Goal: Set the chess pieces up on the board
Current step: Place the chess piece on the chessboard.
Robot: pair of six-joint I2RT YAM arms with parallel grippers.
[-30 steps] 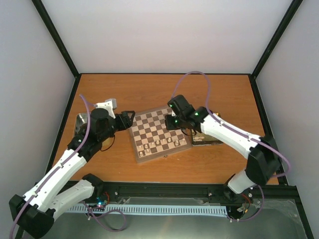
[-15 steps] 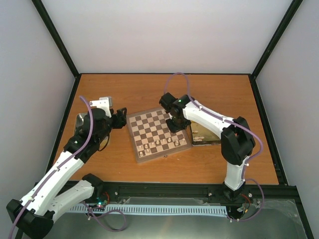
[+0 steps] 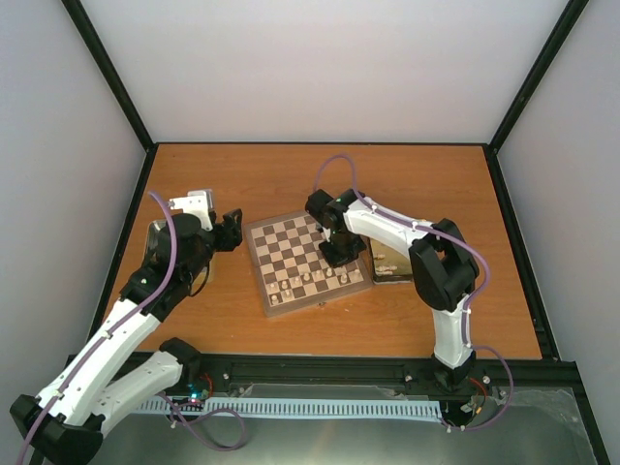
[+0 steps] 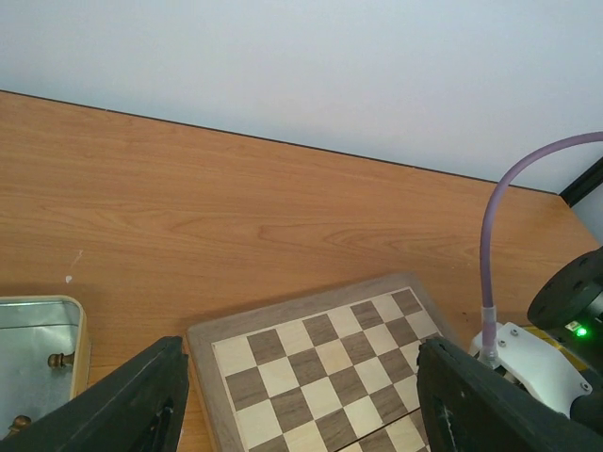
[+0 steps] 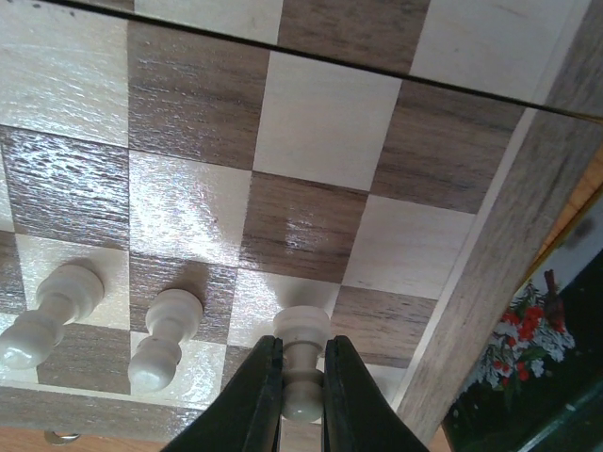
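Lacquered wood grain is seen on the board (image 5: 311,122), with sheen noted on the squares and a duller border. The pawns (image 5: 170,315) are shown smooth, cream and slightly glossy; material cannot be told. A satin wood-look top is seen on the table (image 4: 236,207). The tray (image 4: 28,348), at 8 o'clock in the left wrist view, is shown as silver metal, reflective. A glossy printed surface is noted on the tin (image 5: 513,348), 4 o'clock in the right wrist view. Black matt plastic is seen on the left fingers (image 4: 122,405) and right fingers (image 5: 250,395). The cable (image 4: 495,235) is sheathed in smooth purple.

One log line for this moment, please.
right pincer: shut on cream piece near right edge of board | left pincer: open, empty, beside board
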